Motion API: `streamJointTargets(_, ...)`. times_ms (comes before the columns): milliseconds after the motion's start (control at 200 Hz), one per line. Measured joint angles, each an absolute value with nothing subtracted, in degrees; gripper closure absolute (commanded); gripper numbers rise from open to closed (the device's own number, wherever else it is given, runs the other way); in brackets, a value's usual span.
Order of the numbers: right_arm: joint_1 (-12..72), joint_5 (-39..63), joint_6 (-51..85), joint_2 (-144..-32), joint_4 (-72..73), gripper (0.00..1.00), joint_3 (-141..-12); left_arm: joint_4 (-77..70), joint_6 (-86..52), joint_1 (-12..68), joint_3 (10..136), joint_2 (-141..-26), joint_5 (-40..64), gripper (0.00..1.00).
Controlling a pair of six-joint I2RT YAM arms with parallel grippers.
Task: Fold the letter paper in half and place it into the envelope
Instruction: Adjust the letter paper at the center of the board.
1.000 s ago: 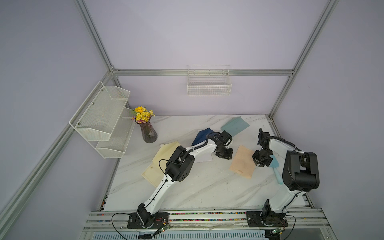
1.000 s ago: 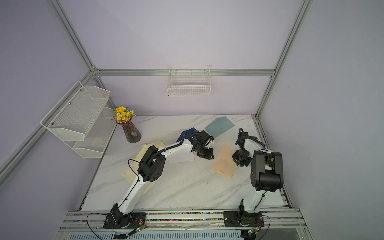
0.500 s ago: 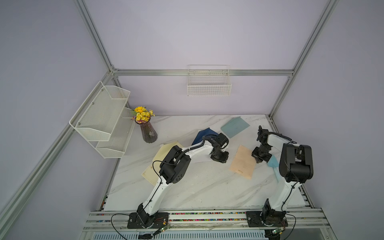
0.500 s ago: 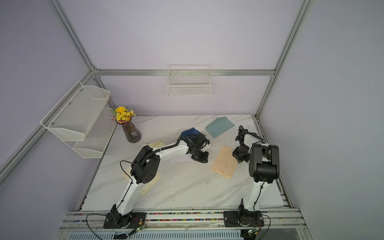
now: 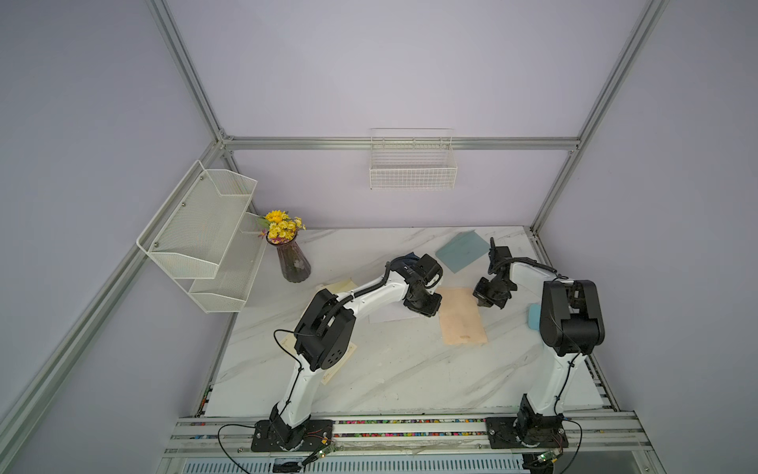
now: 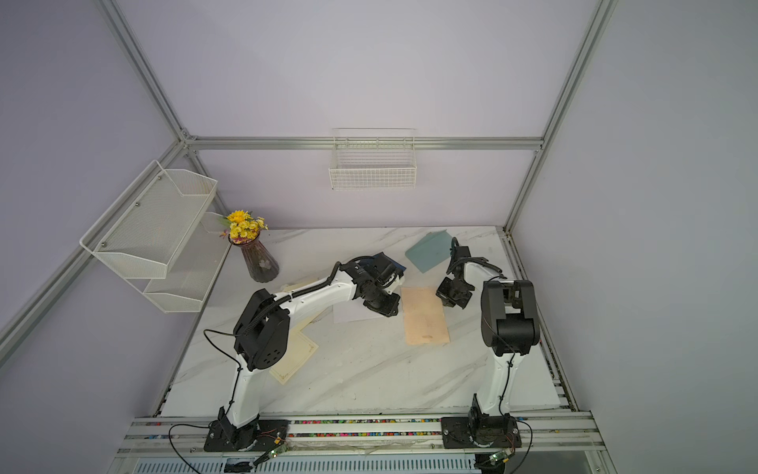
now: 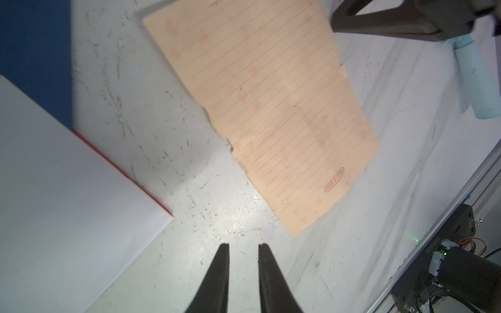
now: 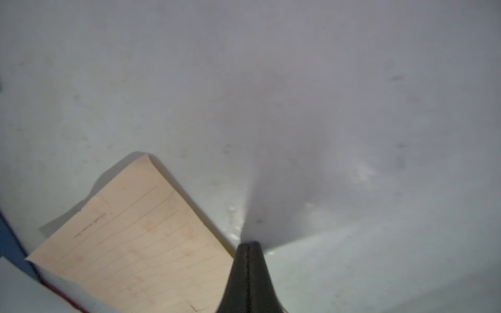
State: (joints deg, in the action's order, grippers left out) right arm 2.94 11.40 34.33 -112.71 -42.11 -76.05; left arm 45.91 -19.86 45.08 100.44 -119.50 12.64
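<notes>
Trouble may come when I pinch the thin letter paper (image 5: 461,316): it lies flat on the table (image 5: 389,369), in the middle of a top view, so my grip could slip or shove it. My left gripper (image 7: 241,248), left of the paper, is open a little and holds nothing. My right gripper (image 8: 248,244) is shut on the paper's right edge and is moving it.

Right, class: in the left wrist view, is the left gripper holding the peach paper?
No: the left gripper is empty, jaws slightly apart, off the peach paper.
</notes>
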Motion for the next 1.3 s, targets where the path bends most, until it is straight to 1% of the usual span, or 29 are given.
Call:
streamJointTargets(90, 6.3, 14.9, 34.5, -114.6, -39.9, 0.97, -78.0, 46.4, -18.9, 44.8, 99.2, -116.7, 11.5, 0.68)
streamJointTargets(110, 7.0, 15.4, 34.6, -115.1, -39.7, 0.97, -78.5, 46.5, -18.9, 44.8, 98.9, -116.3, 11.3, 0.65)
streamJointTargets(180, 9.0, 17.4, 34.9, -116.7, -39.0, 0.97, -80.4, 46.9, -18.3, 44.6, 97.7, -115.0, 10.6, 0.59)
streamJointTargets(280, 10.5, 18.9, 35.3, -118.1, -38.3, 0.97, -82.1, 47.9, -18.0, 44.3, 96.5, -114.3, 9.9, 0.47)
streamJointTargets(340, 11.1, 18.8, 35.6, -118.1, -38.4, 0.94, -82.5, 48.2, -17.7, 44.0, 96.1, -114.3, 9.6, 0.45)
streamJointTargets(370, 11.2, 18.7, 35.7, -118.1, -38.6, 0.91, -82.6, 48.5, -17.7, 43.8, 96.1, -114.3, 9.5, 0.44)
streamJointTargets(405, 11.3, 18.5, 35.8, -118.1, -39.0, 0.81, -82.8, 48.7, -17.7, 43.6, 96.1, -114.3, 9.5, 0.45)
streamJointTargets(465, 11.2, 18.0, 36.1, -117.9, -39.5, 0.50, -83.1, 48.9, -17.7, 43.3, 96.3, -114.3, 9.3, 0.45)
streamJointTargets(490, 11.2, 17.9, 36.0, -117.6, -39.6, 0.34, -83.1, 49.0, -17.7, 43.1, 96.4, -114.4, 9.3, 0.45)
streamJointTargets(510, 11.2, 17.8, 36.0, -117.3, -39.7, 0.23, -83.0, 49.0, -17.7, 43.0, 96.6, -114.5, 9.2, 0.46)
streamJointTargets(545, 11.2, 17.3, 35.9, -116.4, -40.1, 0.12, -82.8, 49.0, -17.7, 42.8, 97.1, -114.7, 9.1, 0.48)
streamJointTargets(590, 11.2, 17.2, 36.0, -115.0, -40.2, 0.04, -81.9, 49.0, -17.5, 42.7, 97.9, -115.2, 9.1, 0.52)
streamJointTargets(625, 11.0, 17.0, 36.0, -113.2, -40.4, 0.03, -80.6, 49.0, -17.5, 42.4, 98.8, -115.7, 9.1, 0.58)
streamJointTargets(685, 11.0, 17.1, 36.1, -110.3, -40.4, 0.03, -78.2, 48.9, -17.2, 42.3, 100.3, -117.1, 9.1, 0.75)
streamJointTargets(730, 11.0, 17.2, 36.2, -107.9, -40.8, 0.03, -76.2, 48.8, -17.4, 42.1, 101.5, -118.4, 9.2, 0.86)
streamJointTargets(765, 11.0, 17.3, 36.2, -106.2, -40.8, 0.03, -74.7, 48.8, -17.3, 42.0, 102.2, -119.5, 9.2, 0.93)
streamJointTargets(795, 11.0, 17.3, 36.3, -104.9, -40.9, 0.03, -73.3, 48.9, -17.2, 41.9, 102.9, -120.5, 9.2, 0.96)
streamJointTargets(870, 11.0, 17.5, 36.5, -101.9, -41.0, 0.03, -69.5, 48.9, -17.3, 41.7, 104.6, -123.4, 9.2, 0.98)
streamJointTargets(1070, 11.0, 18.0, 37.4, -97.2, -41.7, 0.03, -61.5, 48.9, -17.4, 41.0, 108.6, -130.2, 9.6, 0.98)
streamJointTargets(1300, 11.0, 19.0, 39.0, -92.4, -41.6, 0.03, -54.8, 48.7, -18.4, 40.5, 110.8, -133.7, 10.3, 0.98)
